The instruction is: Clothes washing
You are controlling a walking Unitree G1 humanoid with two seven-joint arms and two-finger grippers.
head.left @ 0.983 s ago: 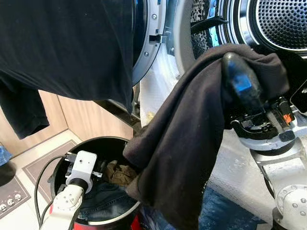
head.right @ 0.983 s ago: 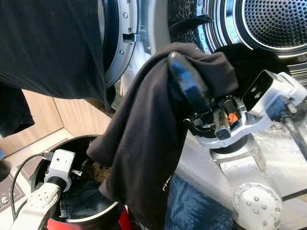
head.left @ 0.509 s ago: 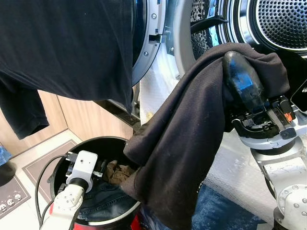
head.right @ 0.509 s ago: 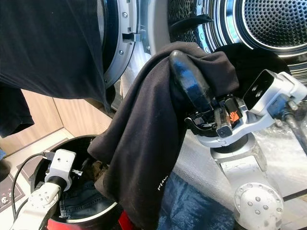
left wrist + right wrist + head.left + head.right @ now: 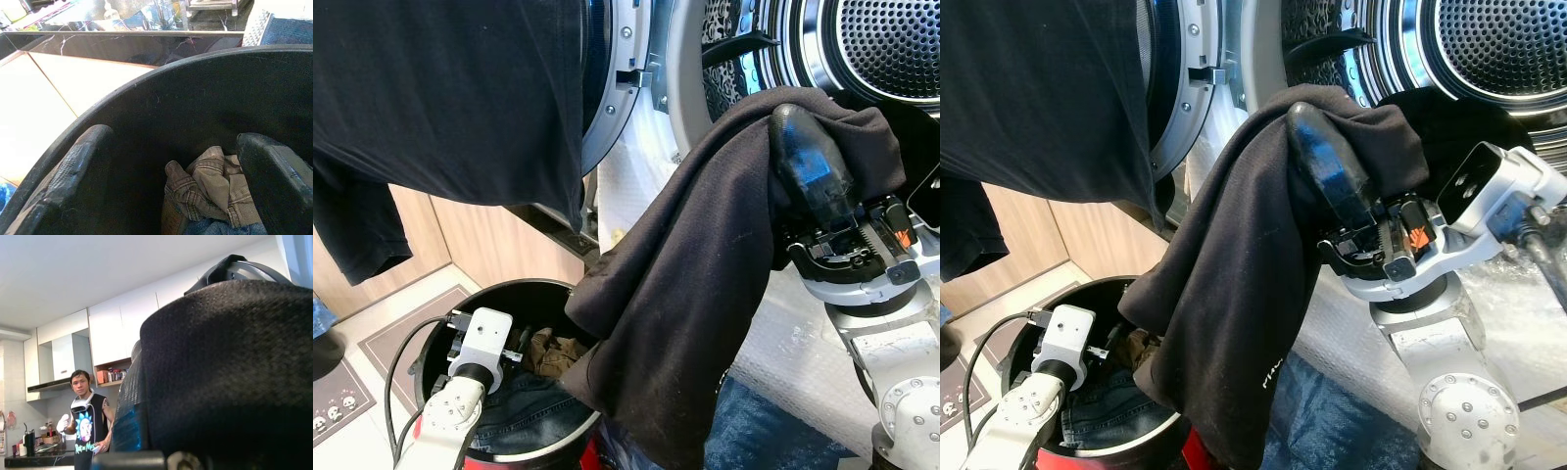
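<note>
Laundry corner: washer drum (image 5: pixel 886 44) open at upper right of frame, black bin (image 5: pixel 445 338) at lower left. Right gripper (image 5: pixel 813 181) at centre right, fingers clenched on dark garment (image 5: pixel 695 294), raised just below drum mouth. Garment hangs long axis downward-left, tail reaching over bin rim. Drum lies up and right from gripper, so right arm is nearer. Left gripper (image 5: pixel 171 171) spread apart, inside bin, above brown cloth (image 5: pixel 205 188) and jeans (image 5: pixel 533 406). Another dark shirt (image 5: pixel 450 98) hangs upper left.
</note>
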